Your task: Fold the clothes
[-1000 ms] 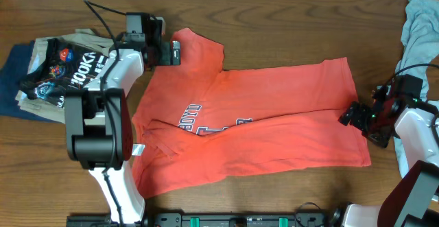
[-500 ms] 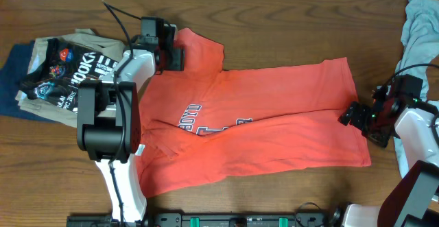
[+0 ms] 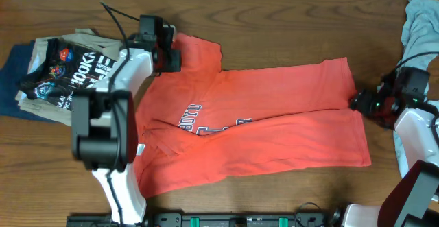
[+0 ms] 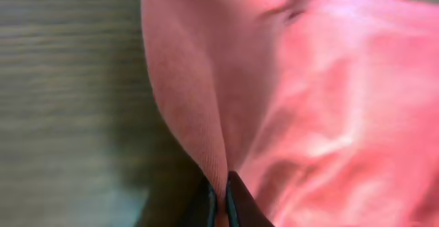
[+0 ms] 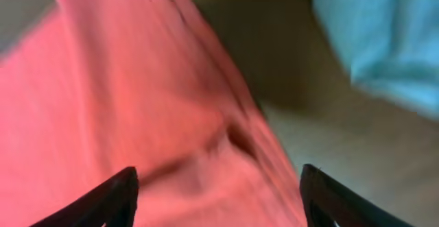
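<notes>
The red-orange T-shirt (image 3: 260, 117) lies spread on the table (image 3: 274, 14). The left wrist view shows the left gripper (image 4: 221, 203) pinched tight on a fold of its edge. The blurred right wrist view shows the right gripper (image 5: 218, 196) wide open above the cloth

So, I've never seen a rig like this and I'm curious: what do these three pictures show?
Two robot arms at a wooden table. One picture looks down from above; the other two come from cameras on the wrists. An orange T-shirt lies spread out, a pile of clothes beside one end, a pale blue cloth near the other. The left pincer is shut on a fold of the shirt's edge. The right pincer stands open over the opposite edge, holding nothing.
</notes>
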### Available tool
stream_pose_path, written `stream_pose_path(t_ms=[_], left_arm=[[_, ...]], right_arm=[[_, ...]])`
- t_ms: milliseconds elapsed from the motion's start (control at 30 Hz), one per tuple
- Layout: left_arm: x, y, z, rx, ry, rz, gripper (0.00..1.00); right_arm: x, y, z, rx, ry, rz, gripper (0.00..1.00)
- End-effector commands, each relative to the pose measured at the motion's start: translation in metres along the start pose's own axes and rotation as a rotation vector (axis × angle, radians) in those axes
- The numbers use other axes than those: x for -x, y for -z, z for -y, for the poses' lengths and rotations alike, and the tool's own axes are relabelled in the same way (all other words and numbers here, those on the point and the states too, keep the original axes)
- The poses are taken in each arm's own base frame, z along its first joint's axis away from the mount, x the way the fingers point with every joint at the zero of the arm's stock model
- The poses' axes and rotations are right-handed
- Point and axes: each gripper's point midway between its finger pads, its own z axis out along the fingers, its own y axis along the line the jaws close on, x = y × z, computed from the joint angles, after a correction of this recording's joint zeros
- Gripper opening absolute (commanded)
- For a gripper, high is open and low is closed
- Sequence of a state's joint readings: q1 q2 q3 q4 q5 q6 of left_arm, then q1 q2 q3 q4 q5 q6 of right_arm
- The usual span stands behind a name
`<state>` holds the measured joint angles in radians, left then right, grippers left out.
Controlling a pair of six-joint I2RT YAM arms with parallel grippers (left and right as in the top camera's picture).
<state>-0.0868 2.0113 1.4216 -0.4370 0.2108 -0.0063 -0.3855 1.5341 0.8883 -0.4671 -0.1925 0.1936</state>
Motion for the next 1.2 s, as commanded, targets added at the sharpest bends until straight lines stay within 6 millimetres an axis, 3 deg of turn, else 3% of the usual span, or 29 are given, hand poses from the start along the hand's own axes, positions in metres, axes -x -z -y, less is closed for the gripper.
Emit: stream_pose_path(t_ms=[0, 267, 600, 867, 1033, 1100, 1167], left_arm=[[0.017, 0.04, 0.007, -0.015, 0.069, 0.068, 0.06], [-0.005, 0.05, 0.008, -0.012, 0.089, -0.019, 0.07], [-0.027, 0.051, 0.007, -0.002, 0.104, -0.109, 0.06], [-0.038, 0.05, 0.006, 0.002, 0.11, -0.143, 0.06], [-0.041, 0.049, 0.005, 0.003, 0.111, -0.154, 0.06], [-0.041, 0.049, 0.005, 0.003, 0.112, -0.154, 0.07], [-0.041, 0.049, 0.005, 0.004, 0.112, -0.155, 0.07]], right_arm=[[0.013, -0.001, -0.018, 0.052, 0.043, 0.057, 0.73], [0.038, -0.011, -0.054, 0.095, 0.169, 0.161, 0.73], [0.08, -0.067, -0.068, 0.052, 0.211, 0.232, 0.75], [0.073, -0.117, -0.077, 0.065, 0.216, 0.201, 0.72], [0.074, -0.134, -0.077, 0.074, 0.192, 0.217, 0.7], [0.072, -0.137, -0.076, 0.067, 0.192, 0.215, 0.63], [0.071, -0.14, -0.072, 0.047, 0.19, 0.213, 0.5]])
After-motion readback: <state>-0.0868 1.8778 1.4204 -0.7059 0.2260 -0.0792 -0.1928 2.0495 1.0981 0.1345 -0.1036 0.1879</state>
